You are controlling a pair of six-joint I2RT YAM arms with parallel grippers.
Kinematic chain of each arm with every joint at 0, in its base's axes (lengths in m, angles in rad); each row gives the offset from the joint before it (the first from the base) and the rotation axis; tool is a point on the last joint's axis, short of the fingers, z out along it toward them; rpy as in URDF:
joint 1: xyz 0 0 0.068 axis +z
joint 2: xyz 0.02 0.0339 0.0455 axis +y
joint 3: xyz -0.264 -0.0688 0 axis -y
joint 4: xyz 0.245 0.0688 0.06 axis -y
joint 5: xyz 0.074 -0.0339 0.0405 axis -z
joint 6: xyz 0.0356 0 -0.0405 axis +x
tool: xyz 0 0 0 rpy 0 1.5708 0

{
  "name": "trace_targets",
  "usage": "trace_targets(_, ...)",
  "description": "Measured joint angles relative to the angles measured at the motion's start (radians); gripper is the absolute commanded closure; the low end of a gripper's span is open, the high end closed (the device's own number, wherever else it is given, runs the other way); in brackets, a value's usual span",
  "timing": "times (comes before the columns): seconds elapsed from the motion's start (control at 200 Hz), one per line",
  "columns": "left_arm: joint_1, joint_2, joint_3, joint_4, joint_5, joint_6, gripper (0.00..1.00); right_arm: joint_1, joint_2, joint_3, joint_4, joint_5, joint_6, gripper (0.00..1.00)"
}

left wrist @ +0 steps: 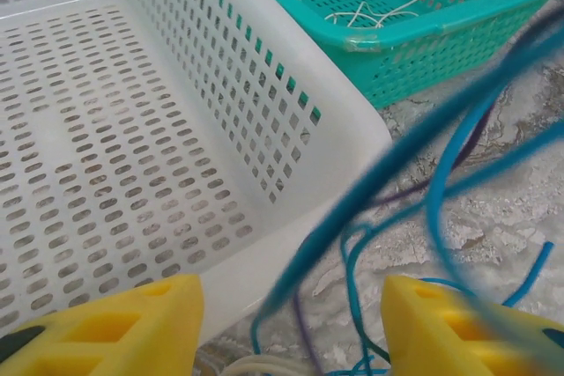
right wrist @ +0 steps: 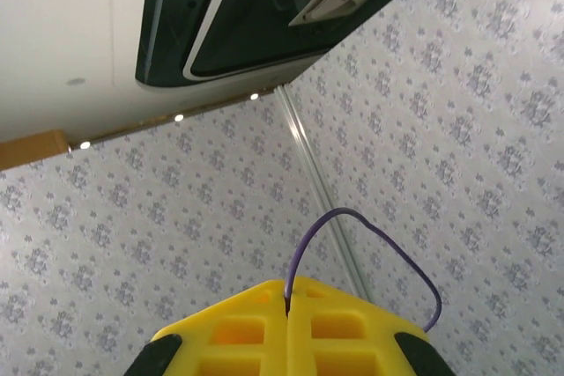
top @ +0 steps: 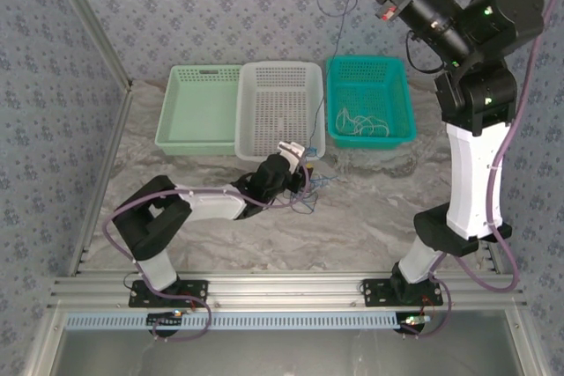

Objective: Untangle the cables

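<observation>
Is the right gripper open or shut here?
The right gripper is shut: its yellow fingers meet with no gap, and the purple cable loops out from their seam.

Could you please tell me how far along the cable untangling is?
Done: whitish cables lie in the teal basket. In hand: the right pincer, shut, holds a purple cable high; the open left pincer straddles the blue tangle. Left: separating blue from purple.

1. Three perforated plastic baskets stand in one row at the far side of the table (top: 379, 209): a light green basket (top: 201, 112) on the left, a white basket (top: 278, 99) in the middle, a teal basket (top: 370, 141) on the right.
2. The table top has a grey marble pattern.
3. Patterned grey wallpaper (top: 220, 6) covers the walls.
4. Metal rails (top: 282, 292) run along the near edge.
</observation>
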Motion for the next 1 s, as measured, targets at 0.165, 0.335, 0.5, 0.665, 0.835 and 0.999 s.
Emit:
trace_targets(0.165, 0.000, -0.036, -0.008, -0.032, -0.020, 0.009, 0.20, -0.007, -0.010, 0.000, 0.002, -0.001, 0.021, 1.00)
trace_targets(0.335, -0.005, -0.064, -0.005, -0.093, -0.018, 0.024, 0.10, -0.007, -0.012, -0.048, 0.002, -0.002, 0.023, 1.00)
trace_targets(0.5, -0.007, -0.124, -0.005, -0.127, 0.004, 0.026, 0.03, -0.007, -0.001, -0.084, -0.005, -0.003, 0.020, 1.00)
trace_targets(0.665, -0.013, -0.246, -0.042, -0.096, 0.016, 0.023, 0.01, 0.004, 0.007, -0.086, -0.013, -0.011, 0.018, 1.00)
trace_targets(0.835, -0.013, -0.297, -0.053, -0.063, 0.016, 0.023, 0.01, 0.057, 0.007, -0.086, -0.024, -0.012, 0.011, 1.00)
trace_targets(0.999, -0.011, -0.225, 0.010, -0.050, 0.039, 0.029, 0.03, 0.111, 0.005, -0.086, -0.027, -0.012, 0.008, 1.00)
